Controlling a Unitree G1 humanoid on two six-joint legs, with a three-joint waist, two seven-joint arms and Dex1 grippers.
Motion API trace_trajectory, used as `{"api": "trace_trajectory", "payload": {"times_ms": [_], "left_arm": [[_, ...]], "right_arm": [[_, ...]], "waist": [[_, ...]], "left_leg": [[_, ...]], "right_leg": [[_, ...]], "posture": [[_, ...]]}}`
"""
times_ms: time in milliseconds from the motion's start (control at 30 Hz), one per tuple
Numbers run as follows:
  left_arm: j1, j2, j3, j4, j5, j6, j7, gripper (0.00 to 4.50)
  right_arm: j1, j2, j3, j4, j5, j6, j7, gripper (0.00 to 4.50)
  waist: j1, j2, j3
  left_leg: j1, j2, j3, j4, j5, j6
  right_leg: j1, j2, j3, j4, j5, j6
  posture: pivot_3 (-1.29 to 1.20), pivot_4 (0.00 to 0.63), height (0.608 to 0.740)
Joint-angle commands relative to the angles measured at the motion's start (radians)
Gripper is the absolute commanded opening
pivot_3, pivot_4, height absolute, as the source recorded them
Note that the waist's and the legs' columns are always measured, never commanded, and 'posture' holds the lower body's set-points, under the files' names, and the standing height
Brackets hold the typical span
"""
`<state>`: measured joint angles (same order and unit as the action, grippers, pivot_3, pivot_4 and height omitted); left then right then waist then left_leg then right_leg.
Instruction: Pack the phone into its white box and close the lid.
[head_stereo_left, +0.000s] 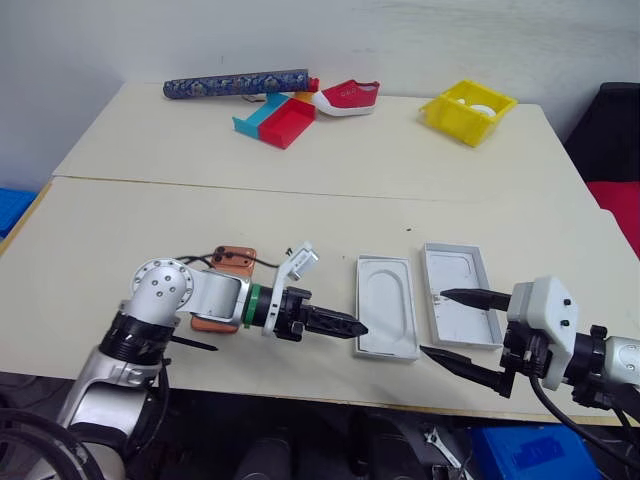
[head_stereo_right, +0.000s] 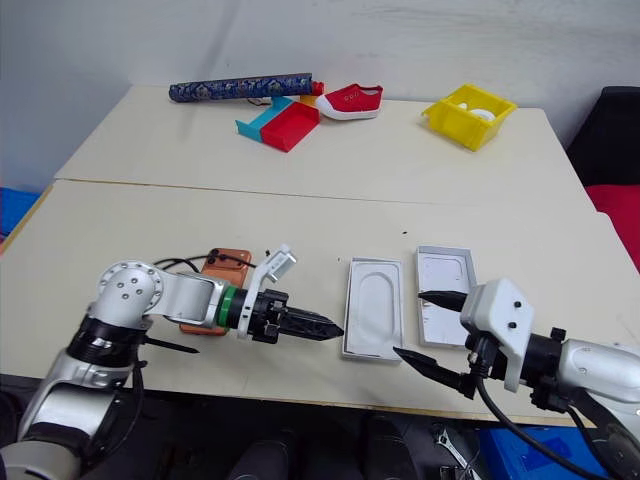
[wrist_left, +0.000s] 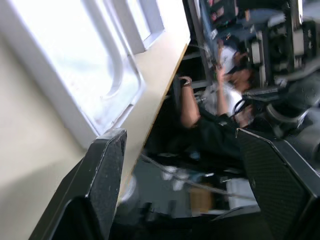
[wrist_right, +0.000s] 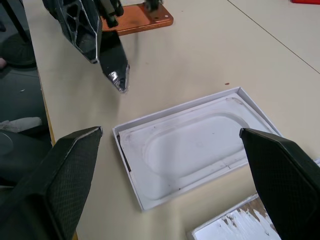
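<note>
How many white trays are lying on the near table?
2. The lid lies near the front edge, right of the phone; the white box lies just right of it. None seems hidden.

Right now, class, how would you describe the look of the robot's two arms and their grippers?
The left arm is silver metal with black joints, a green ring and thin black cables. The right arm has a boxy white wrist housing. The left gripper and right gripper each carry two pointed black fingers.

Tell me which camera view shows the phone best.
The right eye view: the phone lies orange on the table with its camera end clear, though the left arm covers part of it. The left eye view shows much the same. The right wrist view catches one edge behind the left claw.
</note>
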<state>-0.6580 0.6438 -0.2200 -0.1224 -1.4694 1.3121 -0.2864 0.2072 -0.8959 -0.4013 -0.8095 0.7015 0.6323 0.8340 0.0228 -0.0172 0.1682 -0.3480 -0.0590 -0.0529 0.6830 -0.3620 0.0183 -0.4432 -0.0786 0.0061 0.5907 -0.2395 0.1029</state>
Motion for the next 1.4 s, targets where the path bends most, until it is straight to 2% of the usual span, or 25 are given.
{"api": "trace_trajectory", "payload": {"times_ms": [33, 100, 200, 400, 567, 733, 933, 1200, 1400], "left_arm": [[0.039, 0.098, -0.039, -0.119, 0.392, -0.366, -0.376, 3.67], [0.060, 0.109, -0.041, -0.096, 0.509, -0.488, -0.471, 3.67], [0.079, 0.122, -0.029, -0.060, 0.652, -0.650, -0.605, 3.69], [0.115, 0.102, 0.000, -0.050, 0.819, -0.808, -0.691, 3.69], [0.150, 0.084, 0.026, -0.080, 0.862, -0.819, -0.697, 3.69], [0.169, 0.063, 0.042, -0.100, 0.893, -0.815, -0.690, 3.69], [0.163, 0.024, 0.056, -0.095, 0.906, -0.799, -0.679, 3.69], [0.152, -0.021, 0.034, -0.093, 0.918, -0.787, -0.703, 3.69], [0.143, -0.044, 0.023, -0.085, 0.932, -0.779, -0.726, 3.69]], "right_arm": [[-0.066, -0.029, 0.079, 0.016, -0.029, 0.016, -0.021, 4.50], [-0.115, -0.034, 0.138, 0.035, -0.046, 0.026, -0.028, 4.50], [-0.255, -0.013, 0.297, 0.107, -0.124, 0.054, -0.064, 3.94], [-0.505, 0.059, 0.584, 0.305, -0.325, 0.069, -0.108, 1.90], [-0.620, 0.121, 0.709, 0.456, -0.452, 0.020, -0.098, 0.09], [-0.689, 0.196, 0.756, 0.596, -0.533, -0.048, -0.089, 0.04], [-0.727, 0.274, 0.725, 0.651, -0.550, -0.074, -0.086, 0.04], [-0.662, 0.165, 0.672, 0.483, -0.525, 0.010, -0.015, 0.04], [-0.539, 0.071, 0.688, 0.371, -0.532, 0.078, 0.023, 0.04]], "waist": [[0.000, 0.001, 0.000], [0.001, 0.002, 0.001], [0.002, 0.002, 0.001], [0.001, 0.002, 0.001], [0.003, 0.002, 0.001], [0.000, 0.002, 0.001], [-0.002, 0.002, 0.001], [0.002, 0.003, 0.002], [0.001, 0.002, 0.002]], "left_leg": [[0.001, 0.000, 0.001, -0.001, 0.000, 0.000], [0.003, 0.001, 0.003, -0.002, 0.000, 0.000], [0.002, 0.002, 0.003, -0.002, 0.000, 0.001], [-0.004, 0.002, 0.002, -0.001, 0.000, 0.004], [-0.007, 0.002, 0.000, -0.001, -0.001, 0.006], [-0.007, 0.001, 0.002, -0.001, -0.002, 0.008], [-0.006, 0.002, 0.002, 0.000, -0.002, 0.007], [-0.007, 0.001, 0.002, 0.000, -0.002, 0.008], [-0.007, 0.002, 0.002, 0.000, -0.002, 0.008]], "right_leg": [[0.000, 0.000, 0.000, 0.000, 0.000, -0.001], [0.001, 0.000, 0.001, -0.001, 0.000, -0.002], [0.002, 0.000, 0.001, -0.003, 0.001, -0.003], [-0.002, -0.001, 0.000, -0.006, 0.003, -0.001], [-0.003, -0.001, -0.002, -0.006, 0.004, -0.001], [-0.003, -0.001, -0.003, -0.007, 0.004, 0.000], [-0.003, 0.000, -0.003, -0.005, 0.004, 0.000], [-0.003, 0.000, -0.004, -0.005, 0.004, 0.000], [-0.003, 0.000, -0.004, -0.006, 0.004, 0.000]], "posture": [[0.00, 0.150, 0.740], [0.00, 0.150, 0.740], [0.00, 0.150, 0.740], [0.00, 0.150, 0.740], [0.00, 0.150, 0.740], [0.00, 0.150, 0.740], [0.00, 0.150, 0.740], [0.00, 0.150, 0.740], [0.00, 0.150, 0.740]]}}
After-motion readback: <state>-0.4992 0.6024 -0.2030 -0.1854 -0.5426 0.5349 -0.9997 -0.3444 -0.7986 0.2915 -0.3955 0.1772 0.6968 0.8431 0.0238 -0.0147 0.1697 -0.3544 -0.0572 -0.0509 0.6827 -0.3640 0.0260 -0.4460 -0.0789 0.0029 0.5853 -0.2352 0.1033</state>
